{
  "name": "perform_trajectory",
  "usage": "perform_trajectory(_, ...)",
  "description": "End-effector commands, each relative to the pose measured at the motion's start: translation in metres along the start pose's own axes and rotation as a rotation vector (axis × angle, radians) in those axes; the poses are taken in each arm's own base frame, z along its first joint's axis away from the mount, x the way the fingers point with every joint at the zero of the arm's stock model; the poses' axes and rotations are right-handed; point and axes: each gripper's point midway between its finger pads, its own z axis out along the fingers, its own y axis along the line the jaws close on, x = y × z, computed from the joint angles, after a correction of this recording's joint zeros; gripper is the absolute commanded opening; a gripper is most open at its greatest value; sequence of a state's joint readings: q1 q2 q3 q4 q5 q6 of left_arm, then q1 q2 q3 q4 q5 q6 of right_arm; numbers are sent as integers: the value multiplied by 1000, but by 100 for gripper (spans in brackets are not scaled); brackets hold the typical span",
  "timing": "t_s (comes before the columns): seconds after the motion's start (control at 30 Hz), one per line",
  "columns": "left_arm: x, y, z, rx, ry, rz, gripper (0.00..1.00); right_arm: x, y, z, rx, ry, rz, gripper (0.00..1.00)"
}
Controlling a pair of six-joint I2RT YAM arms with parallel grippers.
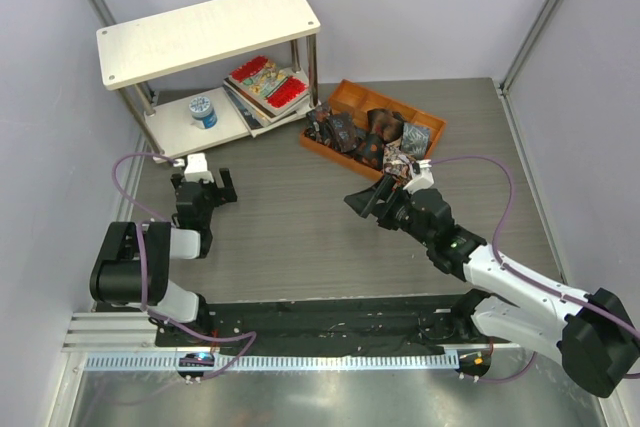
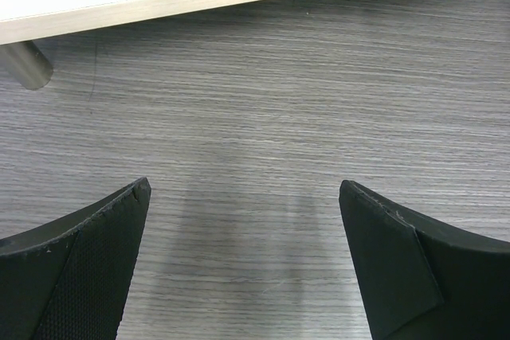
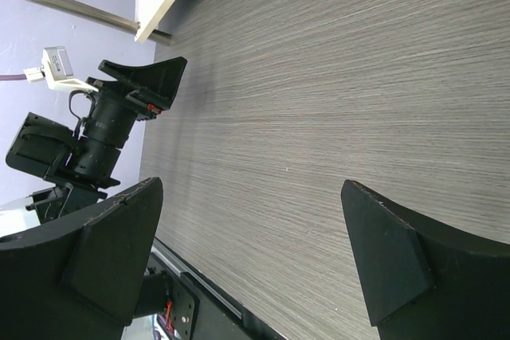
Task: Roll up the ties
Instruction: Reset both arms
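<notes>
the left gripper (image 2: 243, 197) has its jaws wide apart with nothing between them, only bare grey table (image 2: 255, 101) below; its fingers (image 2: 88, 268) hang just short of the shelf (image 1: 205, 32). the right gripper (image 3: 251, 189) is likewise spread and empty, turned on its side over the mid table and facing the left gripper across open wood grain. from above, the left gripper (image 1: 205, 187) sits near the shelf's lower board, and the right gripper (image 1: 368, 202) is just beside the near end of the orange tray (image 1: 400, 104). the ties (image 1: 370, 132) are small dark rolls with red and orange prints, packed in that tray, apart from both grippers. on the lower shelf lie books (image 1: 265, 82) and a blue can (image 1: 203, 110).
</notes>
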State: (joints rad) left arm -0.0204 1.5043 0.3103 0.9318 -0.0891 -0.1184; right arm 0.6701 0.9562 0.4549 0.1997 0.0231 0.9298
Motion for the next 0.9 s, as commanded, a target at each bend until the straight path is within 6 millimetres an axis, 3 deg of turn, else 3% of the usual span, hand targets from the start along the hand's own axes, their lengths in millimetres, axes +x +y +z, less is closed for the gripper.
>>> perform_trajectory(0.0,-24,-2,2,2,-92,16,100,-13,20,-2,-60,-33,-6,100)
perform_trajectory(0.7,-24,-1,2,-1,-92,17,100,-16,20,-7,-58,-46,8,100)
perform_trajectory(0.87,-25,-2,2,2,-93,16,100,-20,28,-9,-87,-54,-7,100)
